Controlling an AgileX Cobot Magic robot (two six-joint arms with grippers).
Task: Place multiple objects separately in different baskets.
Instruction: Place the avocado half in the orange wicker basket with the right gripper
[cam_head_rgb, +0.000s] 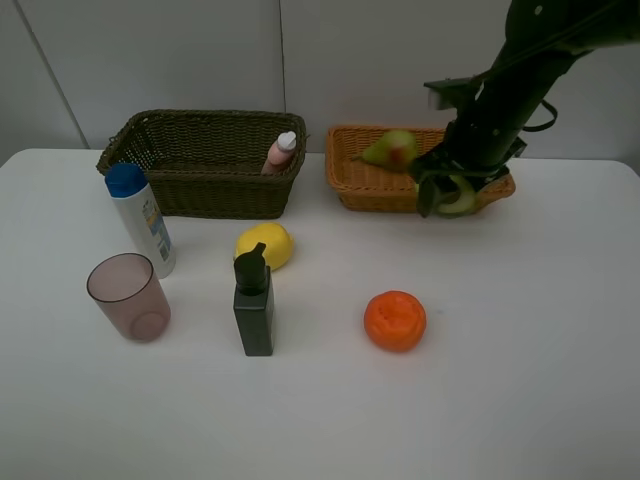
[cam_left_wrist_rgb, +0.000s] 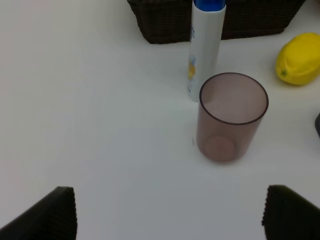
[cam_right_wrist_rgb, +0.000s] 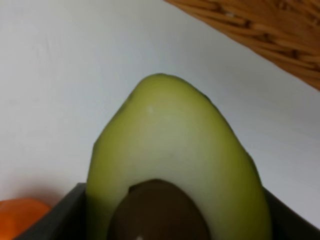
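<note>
While clamped on the avocado half (cam_right_wrist_rgb: 170, 150), right pincer (cam_head_rgb: 445, 190): jaws part-closed.
Light basket (cam_head_rgb: 360, 188): just beside that pincer, pear (cam_head_rgb: 392, 150) inside.
Left pincer (cam_left_wrist_rgb: 170, 210): jaws wide apart, empty.

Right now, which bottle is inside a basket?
The pink bottle, leaning in the dark basket. The white blue-capped bottle and green pump bottle stand on the table.
</note>
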